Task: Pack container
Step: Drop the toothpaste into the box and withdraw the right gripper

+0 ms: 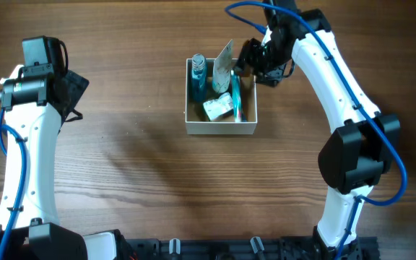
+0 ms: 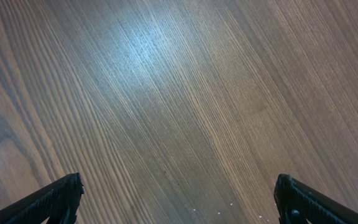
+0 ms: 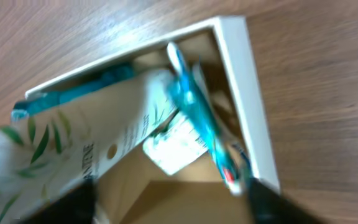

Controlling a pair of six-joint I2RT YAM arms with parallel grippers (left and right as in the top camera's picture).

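The container (image 1: 221,129), a low white-walled box with a tan inside, sits mid-table. In it are a teal bottle (image 1: 198,72), a teal toothbrush (image 1: 235,101), a white packet (image 1: 214,109) and a pale leaf-printed sachet (image 1: 224,62) that leans up at the back. My right gripper (image 1: 254,62) hovers at the box's back right corner. In the blurred right wrist view this gripper (image 3: 173,208) is open over the tan floor, with the sachet (image 3: 73,155) beside its left finger and the toothbrush (image 3: 197,118) near the white wall (image 3: 247,106). My left gripper (image 1: 74,90) is open, far to the left.
The left wrist view shows only bare wood grain between the wide-apart fingertips (image 2: 55,199). The right arm's white links (image 1: 338,94) curve down the table's right side. A dark rail (image 1: 251,249) runs along the front edge.
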